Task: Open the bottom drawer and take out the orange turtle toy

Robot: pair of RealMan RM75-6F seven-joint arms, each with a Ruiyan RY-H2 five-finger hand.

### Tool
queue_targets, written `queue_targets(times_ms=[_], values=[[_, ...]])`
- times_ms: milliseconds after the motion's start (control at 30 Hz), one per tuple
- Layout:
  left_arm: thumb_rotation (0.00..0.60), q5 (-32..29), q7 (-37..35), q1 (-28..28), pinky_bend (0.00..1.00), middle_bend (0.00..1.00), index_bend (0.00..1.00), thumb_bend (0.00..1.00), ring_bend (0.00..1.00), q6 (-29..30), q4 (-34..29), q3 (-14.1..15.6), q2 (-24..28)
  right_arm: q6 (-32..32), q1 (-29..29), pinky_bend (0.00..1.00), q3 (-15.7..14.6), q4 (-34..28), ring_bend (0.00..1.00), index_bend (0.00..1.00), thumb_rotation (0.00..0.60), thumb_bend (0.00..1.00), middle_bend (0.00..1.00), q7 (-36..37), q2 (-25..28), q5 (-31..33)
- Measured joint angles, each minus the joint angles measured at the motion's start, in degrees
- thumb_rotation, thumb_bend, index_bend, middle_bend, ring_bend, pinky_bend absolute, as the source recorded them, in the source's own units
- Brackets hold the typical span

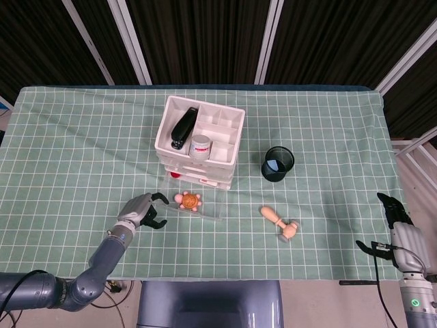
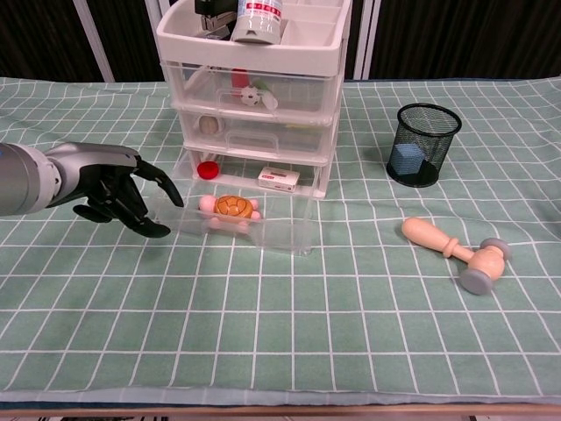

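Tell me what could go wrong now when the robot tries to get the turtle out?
The bottom drawer is pulled far out, so another tug might slide it right off the drawer unit. The left hand is beside the drawer, not over the orange turtle toy, so reaching in it could bump the clear wall and shove the drawer.

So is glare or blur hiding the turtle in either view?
Head view: even light, turtle sharp but small, clear drawer walls faint. Chest view: turtle crisp through the drawer front, only mild reflections; left robot hand in focus beside it.
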Motion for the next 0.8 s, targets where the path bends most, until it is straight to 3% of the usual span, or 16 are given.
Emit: queue_targets(times_ms=[367,800], values=[[0.6,2.4,4.3,-4.1,1.0,1.0,0.29,0.23,1.0,3.8,3.5,-2.5,-1.8,-0.2,0.1,0.18,-0.1,-0.1,0.0,0.0,0.6,0.09,0.09,0.2,0.0,0.0],[0.6,-9.4,15.6,-12.5,1.0,1.0,0.34,0.24,1.0,3.4,11.4,-4.2,-6.6,-0.4,0.1,0.18,0.0,-0.3,0.0,0.0,0.6,0.09,0.1,0.5,0.1,0.3]])
